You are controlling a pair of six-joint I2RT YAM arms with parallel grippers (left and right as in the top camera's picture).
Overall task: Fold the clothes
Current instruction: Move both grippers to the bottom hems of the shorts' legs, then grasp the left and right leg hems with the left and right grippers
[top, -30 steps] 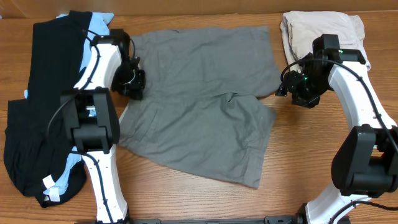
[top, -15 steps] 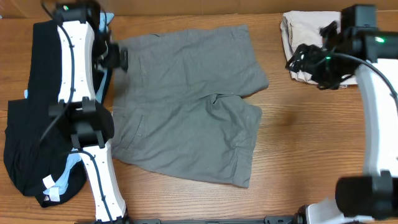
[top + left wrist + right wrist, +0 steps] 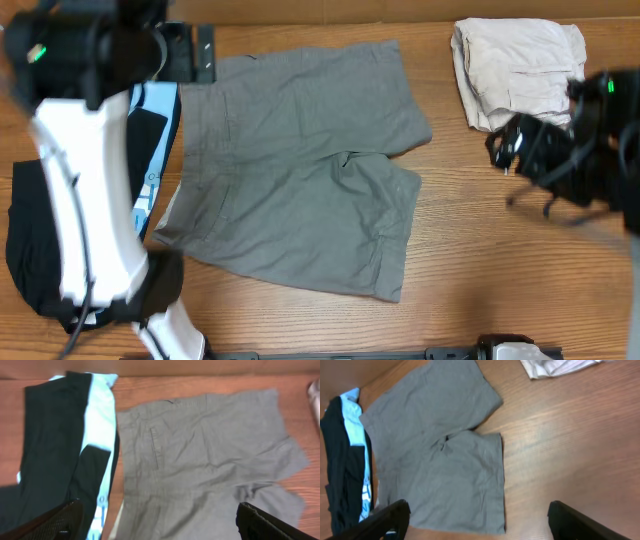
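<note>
Arms lifted away, left gripper and right gripper agape, empty; flattened taupe-grey shorts probably need a fold grasp.

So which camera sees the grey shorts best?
Overhead: the grey shorts lie whole, seen straight down. The right wrist view shows them slanted, top edge clipped. The left wrist view cuts off their lower part.
</note>
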